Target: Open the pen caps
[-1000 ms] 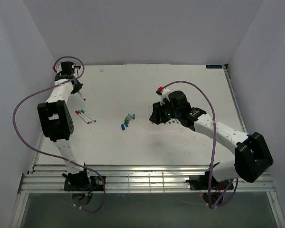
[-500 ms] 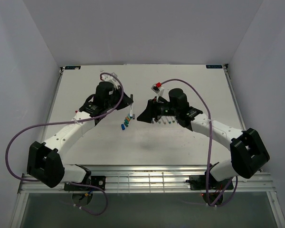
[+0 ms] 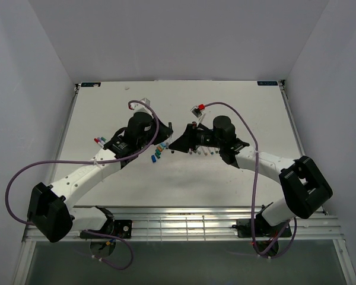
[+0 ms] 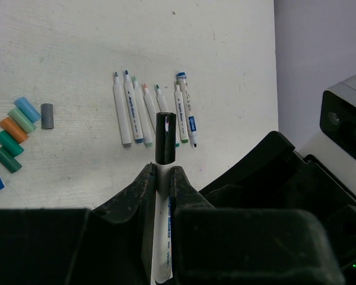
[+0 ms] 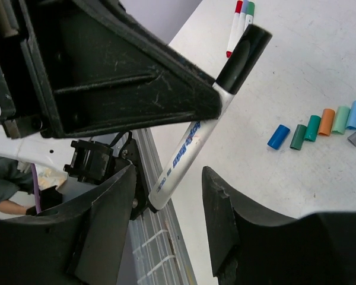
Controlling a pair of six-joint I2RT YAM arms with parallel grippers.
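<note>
My left gripper (image 4: 162,169) is shut on the white barrel of a pen (image 4: 161,237) whose black cap (image 4: 165,138) sticks out past the fingertips. In the right wrist view the same pen (image 5: 187,151) slants down between the fingers of my open right gripper (image 5: 169,173), with its black cap (image 5: 243,54) pointing away. The two grippers meet nose to nose over the table's middle, left gripper (image 3: 162,133) and right gripper (image 3: 181,142). Several loose pen caps (image 4: 18,132) lie in a row, and several uncapped pens (image 4: 154,113) lie side by side.
Capped pens (image 3: 101,141) with red and green ends lie at the table's left, pens (image 5: 240,16) also seen from the right wrist. The loose caps (image 3: 157,152) sit just below the grippers, the uncapped pens (image 3: 203,152) under the right arm. Metal rails (image 3: 178,225) run along the near edge.
My left arm swung from the far left corner to the middle, carrying the black-capped pen. The right gripper moved left and opened around that pen's barrel.
</note>
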